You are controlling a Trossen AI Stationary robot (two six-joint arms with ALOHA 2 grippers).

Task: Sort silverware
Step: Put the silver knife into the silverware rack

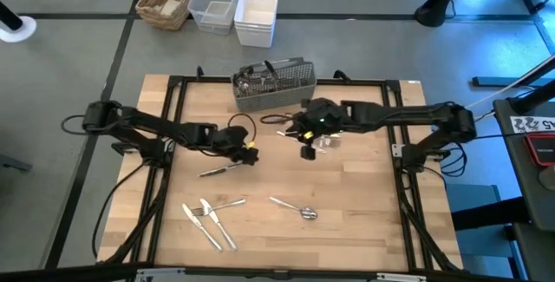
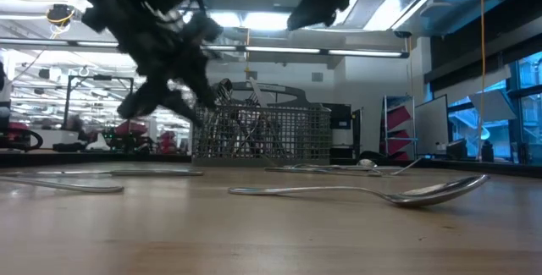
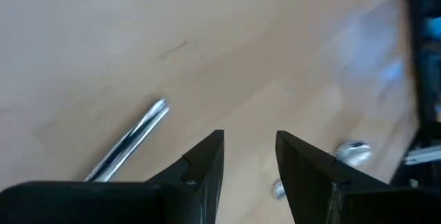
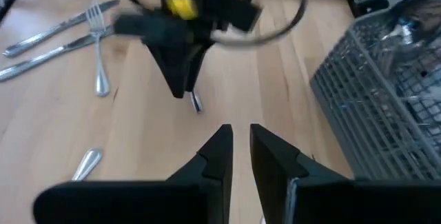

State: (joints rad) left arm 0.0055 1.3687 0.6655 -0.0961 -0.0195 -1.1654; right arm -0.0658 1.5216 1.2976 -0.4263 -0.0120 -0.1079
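A knife (image 1: 221, 169) (image 3: 131, 145) lies flat on the wooden table, left of centre. My left gripper (image 1: 250, 154) (image 3: 249, 136) hovers just right of it, open, with nothing between its fingers. My right gripper (image 1: 308, 152) (image 4: 240, 127) hangs in front of the grey mesh caddy (image 1: 273, 82) (image 4: 386, 93), its fingers a narrow gap apart and empty. More silverware stands in the caddy. Two knives and a fork (image 1: 208, 221) (image 4: 62, 38) lie near the front left. A spoon (image 1: 299, 210) (image 2: 398, 192) lies near the front centre.
A black frame rail (image 1: 173, 108) runs round the table. Beyond the far edge stand a wicker basket (image 1: 166, 0), a clear plastic box (image 1: 215, 3) and a white box (image 1: 256, 15). Bare wood (image 1: 364, 204) lies at the front right.
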